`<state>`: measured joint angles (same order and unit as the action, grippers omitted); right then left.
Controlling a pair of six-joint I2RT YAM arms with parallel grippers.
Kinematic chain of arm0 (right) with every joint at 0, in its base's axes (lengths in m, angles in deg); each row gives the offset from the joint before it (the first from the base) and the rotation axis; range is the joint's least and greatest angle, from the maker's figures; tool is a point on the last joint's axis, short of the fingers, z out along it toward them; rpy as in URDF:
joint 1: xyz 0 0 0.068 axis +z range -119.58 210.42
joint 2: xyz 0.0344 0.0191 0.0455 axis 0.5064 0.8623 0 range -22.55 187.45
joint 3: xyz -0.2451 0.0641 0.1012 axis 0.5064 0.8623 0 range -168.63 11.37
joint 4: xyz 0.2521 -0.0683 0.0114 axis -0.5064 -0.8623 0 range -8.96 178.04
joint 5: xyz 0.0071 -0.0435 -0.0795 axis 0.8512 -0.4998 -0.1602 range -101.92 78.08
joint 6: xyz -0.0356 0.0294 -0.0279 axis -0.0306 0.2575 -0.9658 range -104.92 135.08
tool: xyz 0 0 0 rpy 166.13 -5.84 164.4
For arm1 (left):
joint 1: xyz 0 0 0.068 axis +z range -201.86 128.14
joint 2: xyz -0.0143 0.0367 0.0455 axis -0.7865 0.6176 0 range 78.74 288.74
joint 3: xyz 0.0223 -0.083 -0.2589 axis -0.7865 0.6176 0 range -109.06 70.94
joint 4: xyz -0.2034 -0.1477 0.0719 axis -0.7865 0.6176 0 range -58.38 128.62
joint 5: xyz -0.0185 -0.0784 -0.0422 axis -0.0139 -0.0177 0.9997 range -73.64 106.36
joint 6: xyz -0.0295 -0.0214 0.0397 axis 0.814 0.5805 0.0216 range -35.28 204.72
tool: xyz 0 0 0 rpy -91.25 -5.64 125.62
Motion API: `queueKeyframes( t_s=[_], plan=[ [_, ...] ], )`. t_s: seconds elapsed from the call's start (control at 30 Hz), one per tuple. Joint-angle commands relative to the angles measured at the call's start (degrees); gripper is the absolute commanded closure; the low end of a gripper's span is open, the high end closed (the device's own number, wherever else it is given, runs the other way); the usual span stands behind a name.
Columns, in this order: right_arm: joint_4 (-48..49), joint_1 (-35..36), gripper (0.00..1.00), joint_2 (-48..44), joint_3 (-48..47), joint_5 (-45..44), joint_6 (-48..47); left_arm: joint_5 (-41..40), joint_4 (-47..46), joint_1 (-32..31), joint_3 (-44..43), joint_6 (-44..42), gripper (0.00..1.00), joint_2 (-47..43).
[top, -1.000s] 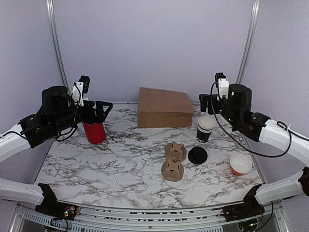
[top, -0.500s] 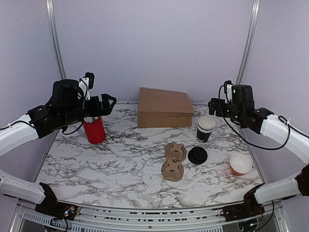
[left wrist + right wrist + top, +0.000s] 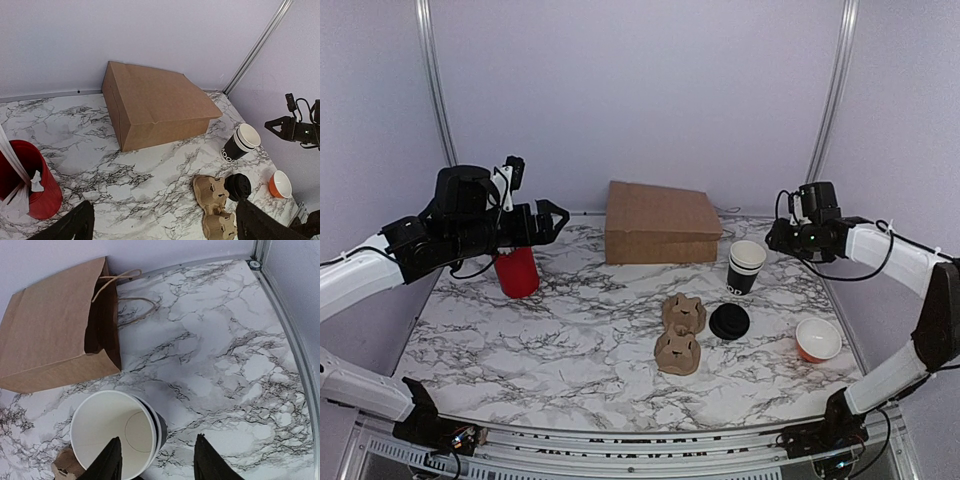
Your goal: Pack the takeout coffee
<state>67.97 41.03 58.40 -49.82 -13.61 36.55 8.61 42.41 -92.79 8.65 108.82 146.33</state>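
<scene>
The takeout coffee is not in view. An open black paper cup point(image 3: 746, 267) point(image 3: 240, 144) point(image 3: 115, 435) with a white rim and inside stands right of the brown paper bag point(image 3: 660, 222) point(image 3: 155, 102) point(image 3: 50, 330). A loose black lid point(image 3: 729, 322) point(image 3: 237, 186) lies in front of the cup. My right gripper point(image 3: 775, 235) point(image 3: 158, 440) hovers above and just right of the cup, jaws partly apart and holding nothing. My left gripper point(image 3: 555, 218) point(image 3: 165, 222) hangs wide open in the air at the left, above the red cup point(image 3: 516, 272) point(image 3: 27, 180).
A brown pulp cup carrier point(image 3: 680, 335) point(image 3: 214, 200) lies mid-table, left of the lid. An orange bowl point(image 3: 818, 339) point(image 3: 280, 184) sits near the right edge. The bag lies on its side at the back, its mouth and handles toward the right.
My right arm has come down, and its jaws have narrowed. My left gripper has barely moved.
</scene>
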Motion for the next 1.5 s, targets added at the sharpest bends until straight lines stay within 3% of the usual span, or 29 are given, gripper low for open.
queueKeyframes(
  t_s=[0.0,0.4,1.27,1.47],
  plan=[
    [-1.28,-1.20,0.53,1.71,-3.50,5.54,0.93,0.49,0.69,0.36,-0.77,0.22,0.01,-1.72],
    [-2.40,-1.21,0.72,7.65,-5.64,6.37,0.35,-0.68,-1.43,0.31,0.88,2.65,0.01,-2.79],
    [-2.52,-0.42,0.88,10.45,-5.92,6.36,0.70,-0.43,-3.62,0.28,2.60,4.10,0.01,-2.77],
    [-3.23,0.08,0.99,10.78,-7.12,5.65,0.51,-0.26,-3.88,0.31,2.76,4.51,0.01,-2.38]
  ],
)
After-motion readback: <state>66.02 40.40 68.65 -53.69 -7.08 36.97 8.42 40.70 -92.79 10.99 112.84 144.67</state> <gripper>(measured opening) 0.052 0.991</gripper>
